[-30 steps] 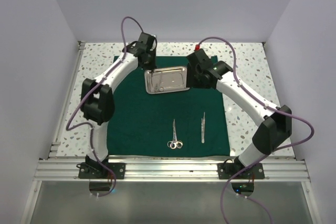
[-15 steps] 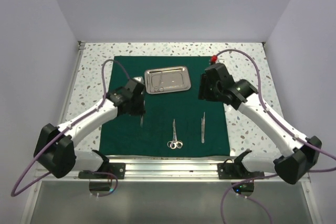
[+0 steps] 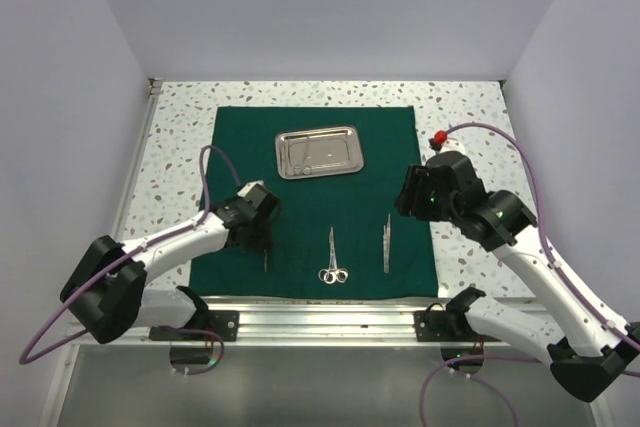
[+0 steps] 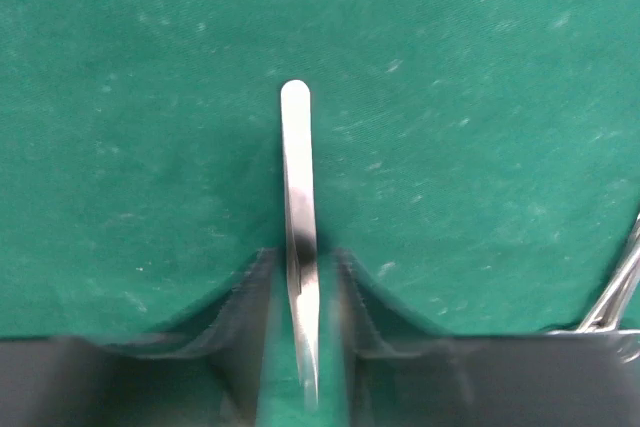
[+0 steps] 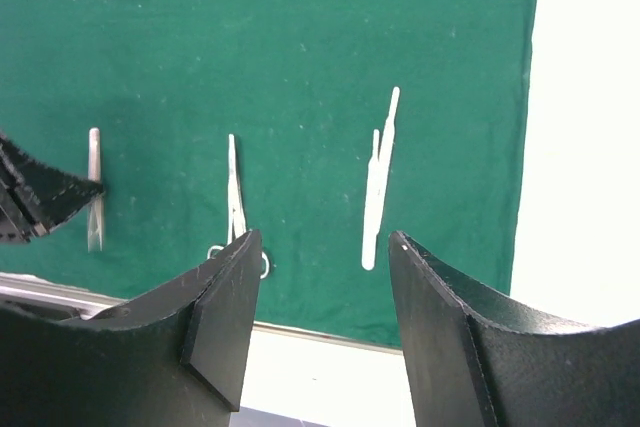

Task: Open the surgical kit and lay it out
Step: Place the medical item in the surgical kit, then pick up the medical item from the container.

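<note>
The dark green cloth [image 3: 300, 202] lies spread flat on the table. On its far part sits the steel tray [image 3: 318, 152]. Scissors [image 3: 332, 255] and tweezers [image 3: 387, 242] lie side by side near the front edge. My left gripper [image 4: 302, 259] is low over the cloth's near left part. A second slim steel instrument [image 4: 296, 167] lies on the cloth between its fingers. Green shows on both sides of it, so the jaws stand slightly open. My right gripper [image 5: 325, 237] hangs open and empty over the cloth's right edge, above the tweezers [image 5: 378, 187].
Speckled tabletop [image 3: 180, 137] borders the cloth on both sides. An aluminium rail [image 3: 330, 319] runs along the near edge just past the cloth. White walls close in the left, right and back.
My left arm came back from the tray to the cloth's near left with the slim instrument, and its jaws have parted from it. My right arm drew back to the cloth's right edge.
</note>
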